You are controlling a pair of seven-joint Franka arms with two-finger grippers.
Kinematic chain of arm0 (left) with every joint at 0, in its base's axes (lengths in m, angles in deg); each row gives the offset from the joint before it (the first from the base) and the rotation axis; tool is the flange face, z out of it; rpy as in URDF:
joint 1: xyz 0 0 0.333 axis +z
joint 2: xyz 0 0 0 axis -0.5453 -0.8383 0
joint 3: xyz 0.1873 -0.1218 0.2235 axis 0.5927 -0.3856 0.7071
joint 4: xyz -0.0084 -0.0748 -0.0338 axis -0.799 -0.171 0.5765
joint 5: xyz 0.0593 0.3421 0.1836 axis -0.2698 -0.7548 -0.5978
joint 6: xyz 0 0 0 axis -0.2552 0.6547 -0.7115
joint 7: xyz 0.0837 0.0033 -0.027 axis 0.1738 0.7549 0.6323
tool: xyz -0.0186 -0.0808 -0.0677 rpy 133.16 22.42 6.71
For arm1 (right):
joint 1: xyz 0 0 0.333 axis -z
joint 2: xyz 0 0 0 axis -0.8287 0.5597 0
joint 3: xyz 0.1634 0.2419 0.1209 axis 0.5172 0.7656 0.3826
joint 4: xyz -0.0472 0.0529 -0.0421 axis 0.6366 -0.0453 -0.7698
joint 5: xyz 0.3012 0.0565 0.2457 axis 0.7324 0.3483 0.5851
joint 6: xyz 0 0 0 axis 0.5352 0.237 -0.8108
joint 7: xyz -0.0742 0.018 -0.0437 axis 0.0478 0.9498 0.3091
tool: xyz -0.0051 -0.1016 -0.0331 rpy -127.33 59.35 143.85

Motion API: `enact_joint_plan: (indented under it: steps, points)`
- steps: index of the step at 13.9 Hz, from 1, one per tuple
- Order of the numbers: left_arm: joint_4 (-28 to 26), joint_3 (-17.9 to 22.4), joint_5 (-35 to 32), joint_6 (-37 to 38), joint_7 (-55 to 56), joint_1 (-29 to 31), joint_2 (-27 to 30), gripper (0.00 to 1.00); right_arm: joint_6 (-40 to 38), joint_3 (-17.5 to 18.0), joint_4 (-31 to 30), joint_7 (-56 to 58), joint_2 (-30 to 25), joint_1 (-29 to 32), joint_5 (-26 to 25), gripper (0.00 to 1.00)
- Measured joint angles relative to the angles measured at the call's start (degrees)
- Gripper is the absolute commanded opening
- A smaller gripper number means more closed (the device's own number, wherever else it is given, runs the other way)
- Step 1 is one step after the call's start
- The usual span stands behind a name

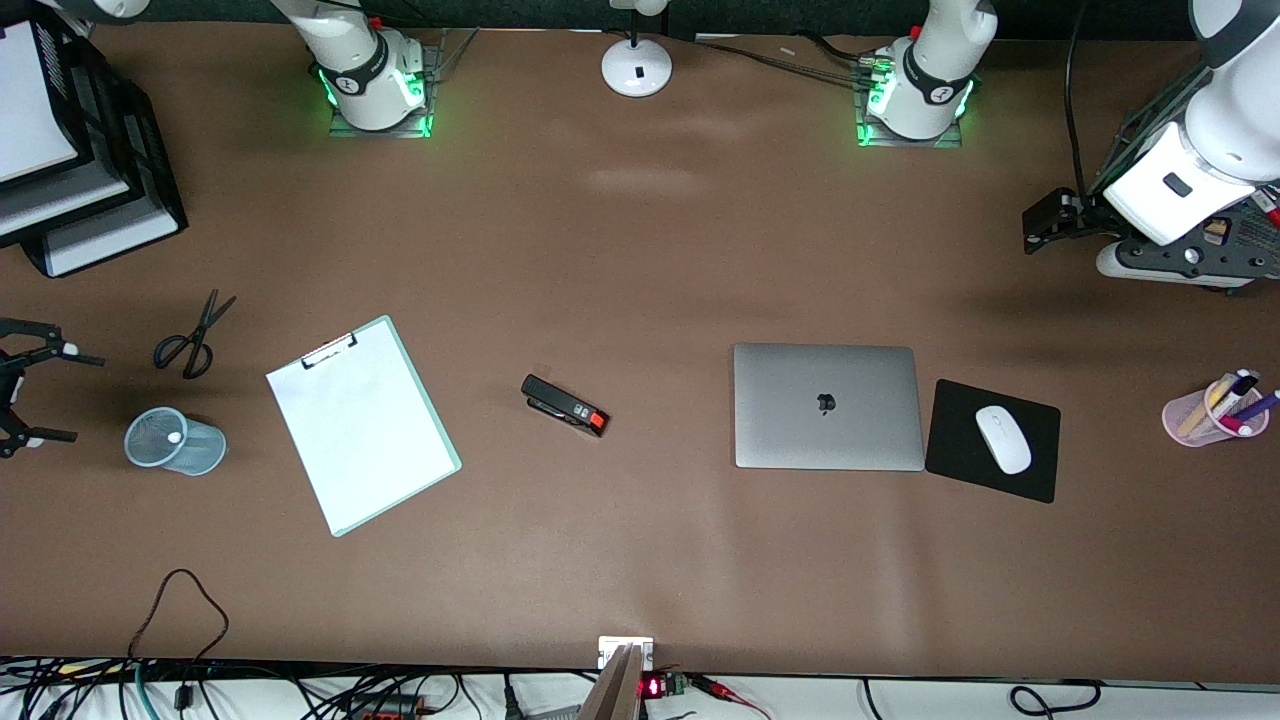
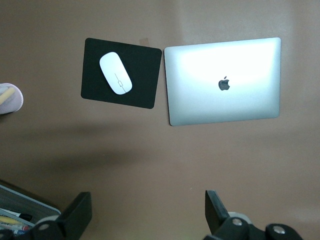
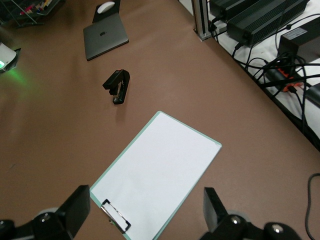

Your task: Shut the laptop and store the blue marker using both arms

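Note:
The silver-grey laptop (image 1: pixel 828 405) lies closed on the table, apple logo up. It also shows in the left wrist view (image 2: pixel 223 81) and the right wrist view (image 3: pixel 104 36). A pink pen cup (image 1: pixel 1192 418) at the left arm's end holds several pens; I cannot pick out the blue marker among them. My left gripper (image 1: pixel 1036 226) is open and empty in the air near that end, its fingers (image 2: pixel 80 210) wide apart over bare table. My right gripper (image 1: pixel 80 398) is open and empty at the right arm's end, over the table by the clipboard (image 3: pixel 155 172).
A black mouse pad (image 1: pixel 955 455) with a white mouse (image 1: pixel 1003 438) lies beside the laptop. A stapler (image 1: pixel 565 405), clipboard (image 1: pixel 362 425), scissors (image 1: pixel 190 335), blue mesh cup (image 1: pixel 175 442), black paper trays (image 1: pixel 110 150), lamp base (image 1: pixel 636 65) and a mesh organizer (image 1: pixel 1250 240) are on the table.

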Motion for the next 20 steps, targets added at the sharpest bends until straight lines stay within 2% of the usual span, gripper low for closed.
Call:
enact_joint_plan:
  steps: [6, 10, 15, 17, 20]
  points:
    - [0.00, 0.00, 0.01, 0.00, 0.00, 0.00, 0.00, 1.00, 0.19, 0.09, 0.10, -17.54, -4.28, -11.25, -11.19, 1.00]
    - [0.00, 0.00, 0.01, 0.04, 0.00, 0.00, 0.00, 1.00, 3.50, 0.09, -0.58, -33.30, -6.72, -18.01, -19.70, 1.00]
    - [0.00, 0.04, 0.01, 0.15, 0.00, 0.00, 0.00, 1.00, 4.20, 0.08, -9.87, -59.05, -13.02, -22.46, -26.87, 1.00]
    - [0.00, 0.04, 0.01, 0.16, 0.00, 0.00, 0.00, 1.00, 4.21, 0.08, -14.11, -66.35, -15.36, -23.65, -31.28, 1.00]
    - [0.00, 0.04, 0.01, 0.18, 0.00, 0.00, 0.00, 1.00, 4.16, 0.07, -16.73, -78.29, -17.24, -25.72, -38.16, 1.00]
